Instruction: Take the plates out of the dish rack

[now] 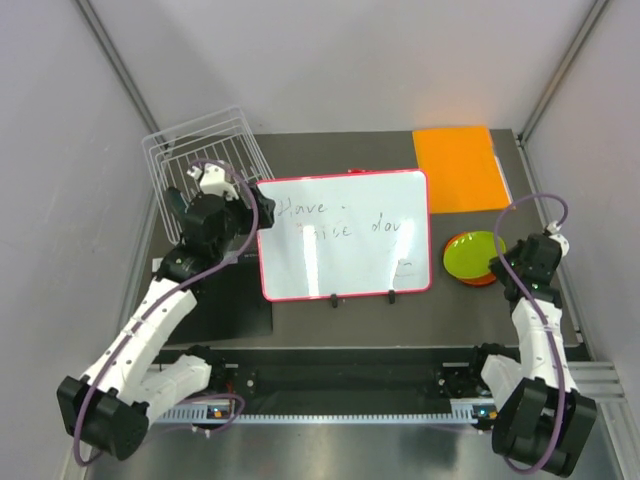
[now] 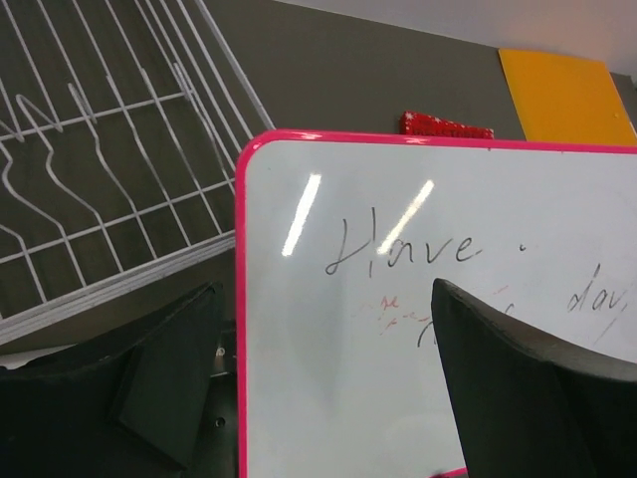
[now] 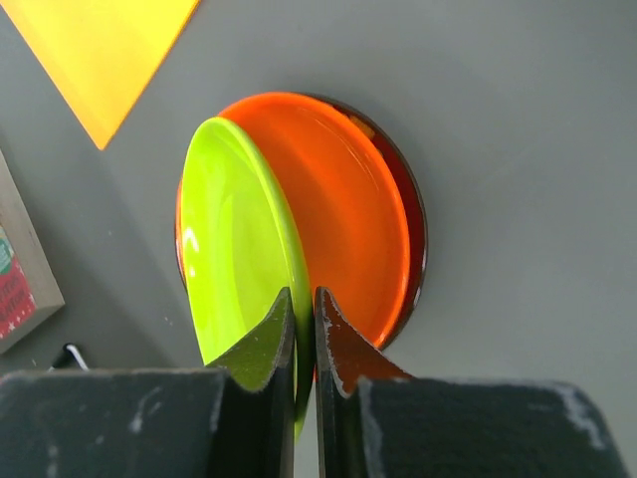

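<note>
The white wire dish rack [image 1: 205, 150] stands at the back left with a plate showing in it; part of it shows in the left wrist view [image 2: 100, 199]. My left gripper [image 1: 250, 215] is open and empty over the whiteboard's left edge, right of the rack [image 2: 328, 398]. My right gripper [image 1: 505, 268] is shut on the rim of the lime green plate [image 3: 234, 239], which is tilted over the orange plate [image 3: 348, 209]. The orange plate lies on the dark red plate [image 3: 416, 239]. The stack [image 1: 472, 253] sits right of the whiteboard. The dark green-teal plate is in the rack.
A red-framed whiteboard [image 1: 345, 235] with writing stands in the middle of the table [image 2: 418, 299]. A flat orange sheet [image 1: 460, 168] lies at the back right. A small red object [image 2: 446, 125] sits behind the whiteboard. A black mat [image 1: 235, 300] lies at the front left.
</note>
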You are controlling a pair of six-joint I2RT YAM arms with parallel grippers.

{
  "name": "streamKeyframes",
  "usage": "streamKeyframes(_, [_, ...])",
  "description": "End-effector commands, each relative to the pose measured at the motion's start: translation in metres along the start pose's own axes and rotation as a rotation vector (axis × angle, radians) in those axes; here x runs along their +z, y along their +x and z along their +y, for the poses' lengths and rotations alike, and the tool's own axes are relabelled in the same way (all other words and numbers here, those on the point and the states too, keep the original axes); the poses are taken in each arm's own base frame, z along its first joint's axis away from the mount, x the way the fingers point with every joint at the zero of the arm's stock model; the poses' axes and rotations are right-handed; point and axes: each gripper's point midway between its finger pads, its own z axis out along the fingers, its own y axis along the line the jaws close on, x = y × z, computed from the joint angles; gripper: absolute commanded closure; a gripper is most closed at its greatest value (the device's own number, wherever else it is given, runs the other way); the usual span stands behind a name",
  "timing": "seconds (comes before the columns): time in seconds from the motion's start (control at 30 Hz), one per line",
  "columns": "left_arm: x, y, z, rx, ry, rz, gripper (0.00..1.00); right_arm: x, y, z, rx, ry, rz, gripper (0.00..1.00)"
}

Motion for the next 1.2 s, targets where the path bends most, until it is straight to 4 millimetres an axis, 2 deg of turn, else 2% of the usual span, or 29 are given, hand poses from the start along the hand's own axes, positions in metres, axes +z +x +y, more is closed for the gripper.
streamKeyframes(0.0, [0.005, -0.014, 0.012, -0.057, 0.010, -0.036, 0.11, 0.005, -0.024, 0.011, 0.007, -0.045, -0.082, 0.96])
streamKeyframes(0.13, [0.009, -0.016, 0.027, -0.090, -0.001, -0.035, 0.11, 0.010, -0.020, 0.005, 0.006, -0.020, -0.067, 0.84])
streamKeyframes(0.2, [0.011, -0.015, 0.029, -0.098, -0.002, -0.032, 0.11, 0.011, -0.019, 0.004, 0.005, -0.015, -0.065, 0.75])
streamKeyframes(0.27, [0.013, -0.014, 0.029, -0.107, 0.002, -0.027, 0.11, 0.012, -0.016, 0.001, 0.002, -0.005, -0.056, 0.55])
streamKeyframes(0.33, [0.014, -0.014, 0.031, -0.112, -0.001, -0.032, 0.12, 0.011, -0.017, 0.000, -0.006, -0.003, -0.063, 0.48])
streamKeyframes(0.37, [0.015, -0.014, 0.032, -0.116, -0.006, -0.032, 0.12, 0.011, -0.017, 0.000, -0.007, -0.007, -0.066, 0.35])
streamKeyframes(0.43, [0.017, -0.015, 0.037, -0.122, -0.018, -0.034, 0.12, 0.008, -0.018, 0.001, -0.021, -0.013, -0.069, 0.24])
streamKeyframes(0.53, [0.023, -0.019, 0.049, -0.145, -0.053, -0.038, 0.12, 0.001, -0.024, 0.002, -0.034, -0.004, -0.081, 0.15])
streamKeyframes(0.6, [0.029, -0.021, 0.051, -0.163, -0.044, -0.026, 0.12, -0.009, -0.030, 0.004, -0.044, -0.004, -0.100, 0.12])
streamKeyframes(0.7, [0.037, -0.026, 0.070, -0.189, -0.087, -0.021, 0.12, -0.026, -0.048, 0.000, -0.058, 0.049, -0.152, 0.06])
streamKeyframes(0.73, [0.038, -0.031, 0.082, -0.206, -0.112, -0.032, 0.12, -0.033, -0.058, 0.003, -0.063, 0.054, -0.175, 0.05])
streamKeyframes(0.77, [0.040, -0.035, 0.086, -0.213, -0.121, -0.041, 0.12, -0.038, -0.059, -0.001, -0.068, 0.080, -0.173, 0.05])
streamKeyframes(0.9, [0.045, -0.046, 0.126, -0.236, -0.227, -0.069, 0.12, -0.066, -0.081, 0.010, -0.091, 0.054, -0.256, 0.03])
streamKeyframes(0.93, [0.042, -0.052, 0.144, -0.249, -0.271, -0.087, 0.12, -0.073, -0.087, 0.016, -0.099, 0.033, -0.275, 0.03])
streamKeyframes(1.0, [0.041, -0.062, 0.165, -0.262, -0.324, -0.110, 0.13, -0.082, -0.090, 0.025, -0.107, -0.017, -0.287, 0.03])
streamKeyframes(1.07, [0.039, -0.074, 0.178, -0.236, -0.377, -0.150, 0.14, -0.084, -0.087, 0.038, -0.113, -0.082, -0.274, 0.03])
streamKeyframes(1.17, [0.038, -0.075, 0.201, -0.219, -0.481, -0.160, 0.16, -0.082, -0.080, 0.047, -0.115, -0.144, -0.245, 0.03])
